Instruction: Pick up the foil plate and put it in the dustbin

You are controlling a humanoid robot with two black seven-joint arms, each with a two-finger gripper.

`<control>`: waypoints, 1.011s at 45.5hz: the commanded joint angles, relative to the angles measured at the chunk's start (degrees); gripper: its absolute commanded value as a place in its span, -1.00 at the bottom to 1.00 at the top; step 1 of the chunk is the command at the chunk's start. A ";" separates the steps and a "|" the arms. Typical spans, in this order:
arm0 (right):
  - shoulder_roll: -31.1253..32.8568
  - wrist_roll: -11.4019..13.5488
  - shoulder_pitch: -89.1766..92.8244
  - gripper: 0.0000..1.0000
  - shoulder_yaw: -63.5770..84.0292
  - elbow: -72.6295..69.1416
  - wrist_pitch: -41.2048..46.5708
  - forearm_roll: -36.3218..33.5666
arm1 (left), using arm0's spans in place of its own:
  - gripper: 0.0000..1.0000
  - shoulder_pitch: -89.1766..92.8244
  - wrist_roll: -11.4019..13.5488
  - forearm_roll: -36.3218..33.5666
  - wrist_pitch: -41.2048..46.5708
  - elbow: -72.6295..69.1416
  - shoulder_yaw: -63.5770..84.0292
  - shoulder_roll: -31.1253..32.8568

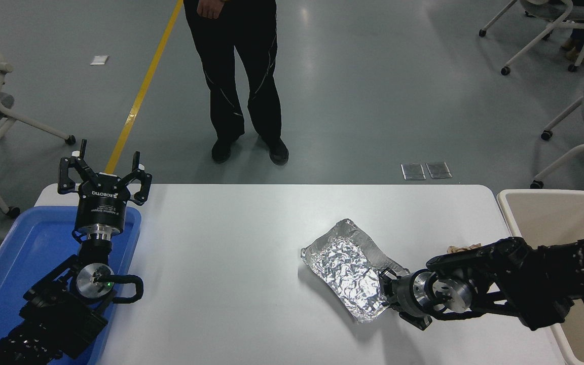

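right gripper [387, 294] sits at the near-right edge of the foil plate [345, 268], its fingers seemingly straddling the rim, but we cannot tell whether they are pinched on the foil or apart; the wrist hides the tips. left gripper [104, 175] is parked over the far end of the blue tray [13, 268] at lower left, fingers spread apart, holding nothing.

foil plate lies flat on the white table [231, 253], right of centre, long axis running diagonally, far corner toward the table's back edge. dustbin [550, 208] stands off the table's right end, beside it, apart from the plate. a small brown crumpled wad [462, 248] peeks out just above the right arm.

we judge the plate very light, thin and crinkly: it will bend and dent rather than resist, and may flop from a one-edge hold. smooth foil could slip, though the creases help. best hold looks like the raised rim on the near-right side, pinched over the edge, wall between the fingers. a person [236, 76] stands at the far side.
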State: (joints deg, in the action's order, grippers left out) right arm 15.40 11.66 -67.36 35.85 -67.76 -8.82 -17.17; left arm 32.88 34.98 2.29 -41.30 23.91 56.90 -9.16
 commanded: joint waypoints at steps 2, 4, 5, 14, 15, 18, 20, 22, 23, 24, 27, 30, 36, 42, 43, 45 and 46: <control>3.58 -0.06 -5.49 -1.00 3.60 -4.13 1.61 2.84 | 0.98 0.00 0.00 0.00 -0.01 0.00 -0.03 0.02; 4.99 -0.14 -7.77 -1.00 5.09 -5.97 2.83 3.46 | 0.98 0.08 0.00 0.00 -0.01 0.00 0.05 0.02; 5.69 -0.23 -9.00 -1.00 5.80 -6.85 3.62 3.81 | 0.98 0.08 0.00 0.00 -0.01 0.00 -0.03 0.02; 14.22 -0.50 -21.65 -1.00 13.53 -15.55 12.85 10.22 | 0.98 0.08 0.00 0.00 -0.01 0.00 0.05 0.02; 15.27 -0.58 -23.24 -1.00 14.50 -16.60 13.99 11.01 | 0.98 0.08 0.00 0.00 -0.01 0.00 -0.03 0.02; 18.43 -0.58 -28.33 -1.00 17.57 -19.77 18.21 13.65 | 0.98 0.00 0.00 0.00 -0.01 0.00 -0.04 0.02; 20.54 -0.67 -32.20 -1.00 19.59 -21.62 21.11 15.49 | 0.98 0.00 0.00 0.00 -0.01 0.00 -0.03 0.02; 22.65 -0.67 -36.33 -1.00 21.53 -23.46 24.36 17.25 | 0.98 0.00 0.00 0.00 -0.10 0.00 -0.04 0.02; 23.88 -0.67 -38.44 -1.00 22.58 -24.25 26.38 17.87 | 0.98 0.00 0.00 0.00 -0.01 0.00 0.05 0.02; 24.76 -0.67 -40.54 -1.00 23.55 -24.96 28.31 18.66 | 0.98 0.08 0.00 0.00 -0.01 0.00 0.05 0.02; 27.66 -0.67 -47.14 -1.00 26.45 -26.72 34.11 20.42 | 0.98 0.08 0.00 0.00 -0.01 0.00 -0.04 0.02; 29.86 -0.76 -53.64 -1.00 29.26 -27.86 39.56 21.39 | 0.98 0.00 0.00 0.00 -0.01 0.00 -0.03 0.02; 31.80 -0.76 -66.56 -1.00 34.45 -28.30 50.55 21.57 | 0.98 0.00 0.00 0.00 -0.01 0.00 -0.03 0.02; 32.15 -0.76 -76.32 -1.00 37.44 -28.30 53.82 21.57 | 0.98 0.00 0.00 0.00 -0.01 0.00 -0.03 0.02; 32.24 -0.76 -77.73 -1.00 37.71 -28.30 53.82 21.48 | 0.98 0.00 0.00 0.00 -0.01 0.00 0.05 0.02; 32.42 -0.76 -80.10 -1.00 38.15 -28.30 53.82 21.57 | 0.98 0.00 0.00 0.00 -0.01 0.00 -0.04 0.02; 32.42 -0.76 -81.25 -1.00 38.41 -28.30 53.82 21.57 | 0.98 0.00 0.00 0.00 -0.01 0.00 -0.04 0.02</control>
State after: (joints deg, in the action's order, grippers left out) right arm 45.00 10.94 -130.66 68.32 -94.56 36.93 3.14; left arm 32.87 34.99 2.28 -41.32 23.91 56.91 -9.14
